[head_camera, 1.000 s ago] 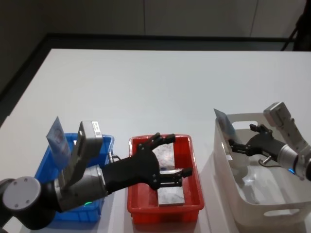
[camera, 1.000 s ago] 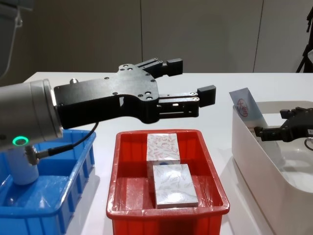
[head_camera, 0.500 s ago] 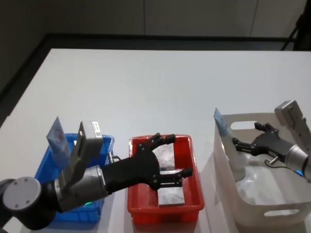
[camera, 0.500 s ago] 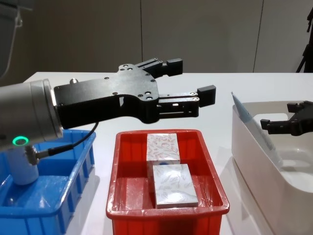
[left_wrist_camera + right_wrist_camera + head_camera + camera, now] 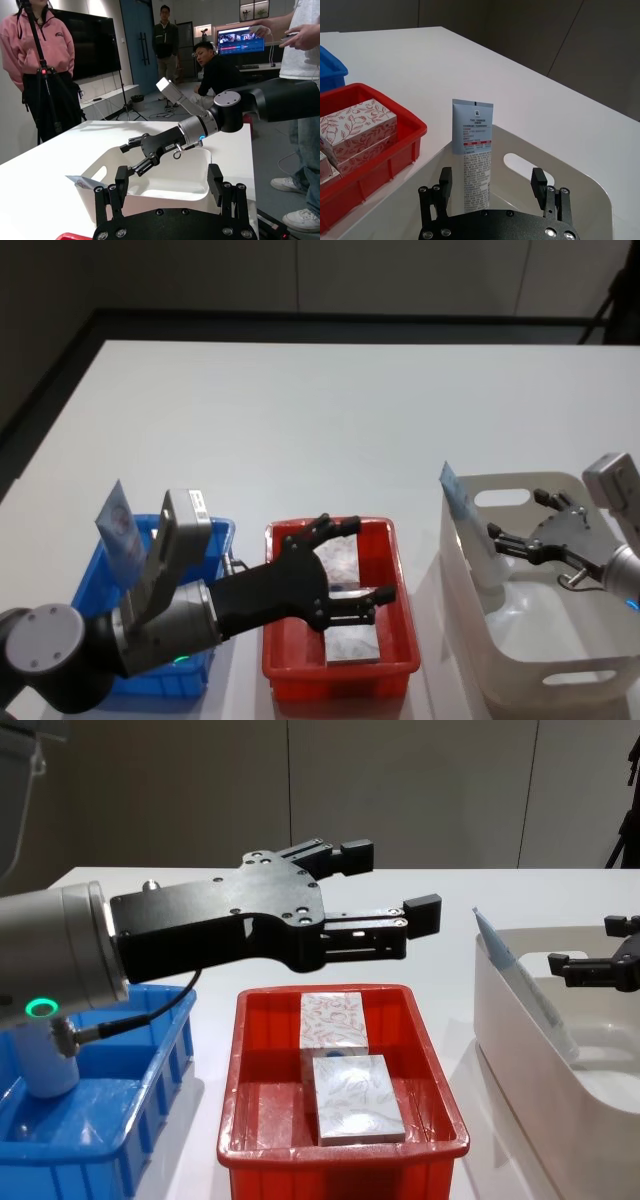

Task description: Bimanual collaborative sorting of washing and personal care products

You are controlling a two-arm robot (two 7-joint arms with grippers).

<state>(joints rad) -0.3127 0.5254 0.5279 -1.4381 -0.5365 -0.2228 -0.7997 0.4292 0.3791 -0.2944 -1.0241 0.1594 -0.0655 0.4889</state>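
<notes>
- A pale-blue tube [image 5: 118,527] stands at the back left of the blue bin [image 5: 100,585], at the far left.
- The left gripper [image 5: 392,880] hovers over the red bin [image 5: 250,1130], jaws spread wide and holding nothing. Several leaf-patterned boxes [image 5: 333,1020] lie stacked in two layers in the bin beneath it.
- A second tube [image 5: 476,150] leans nearly upright against the left wall of the white bin [image 5: 560,680].
- The right gripper [image 5: 515,515] sits in that bin's mouth just beside the second tube, jaws open and empty.
- The release looks done. The right gripper should rise straight out without brushing the tall tube, which would probably tip easily.
- The bin walls do not hem the right gripper in. The surface [image 5: 300,420] behind the bins is open, and the gap between the red and white bins is narrow.
</notes>
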